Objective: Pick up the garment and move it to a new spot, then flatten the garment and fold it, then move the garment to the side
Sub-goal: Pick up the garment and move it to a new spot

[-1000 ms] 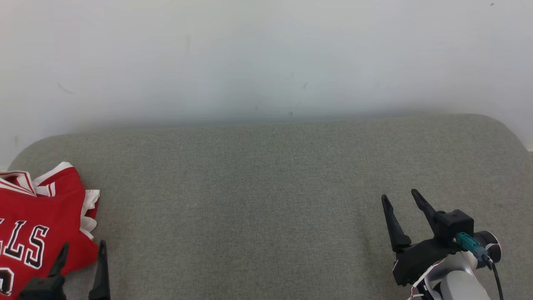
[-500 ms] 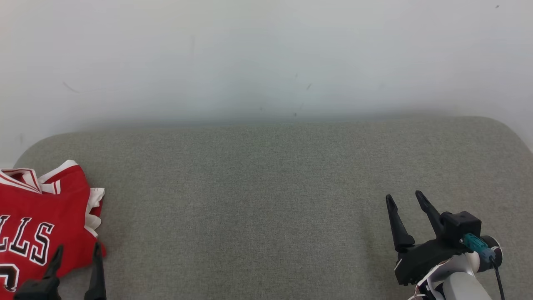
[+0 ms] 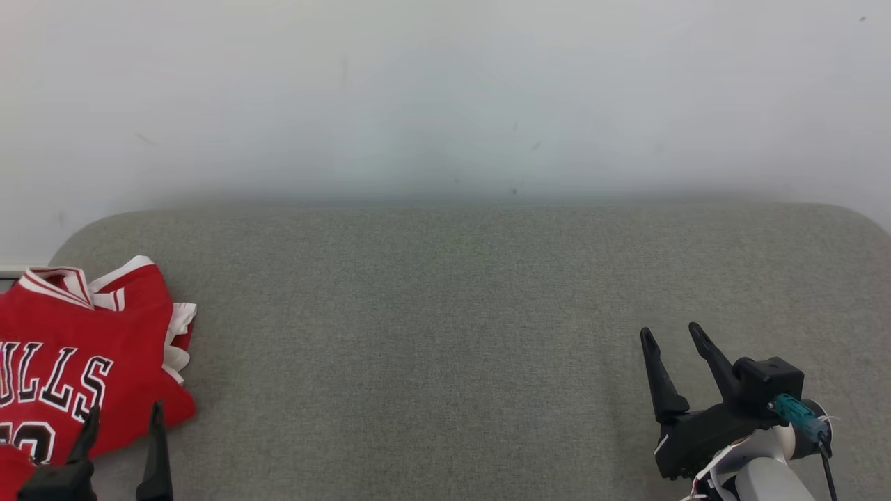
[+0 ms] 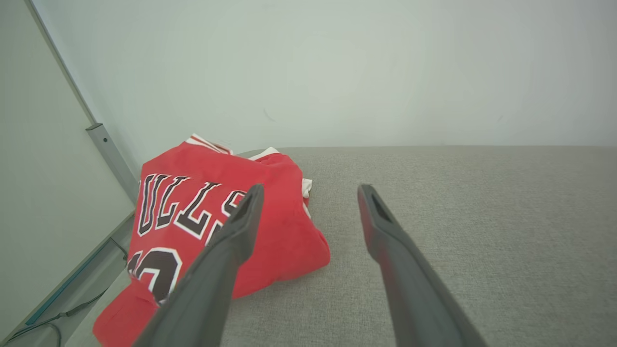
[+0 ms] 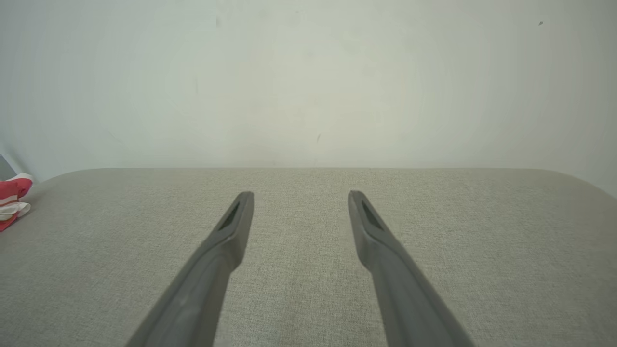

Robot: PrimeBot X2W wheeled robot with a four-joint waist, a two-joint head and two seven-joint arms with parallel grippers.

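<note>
The garment [image 3: 76,348] is a red basketball jersey with white trim and black lettering, folded into a bundle at the left end of the grey cushion. It also lies in the left wrist view [image 4: 193,217], and a red corner of the garment [image 5: 12,197] peeks in at the far left of the right wrist view. My left gripper [image 3: 122,417] hovers open at the jersey's near right edge, its left finger [image 4: 226,241] over the red cloth, nothing between the fingers. Over bare fabric at the lower right, my right gripper [image 3: 672,334] stands open and holds nothing.
The grey upholstered surface [image 3: 445,313] runs wide between the two grippers and ends against a pale wall [image 3: 445,97]. A grey rail [image 4: 108,154] and cables run along the floor beyond the cushion's left edge.
The whole head view has shifted to the right, so the camera turned left; more of the jersey shows. Both grippers stay open and keep roughly their places in the picture.
</note>
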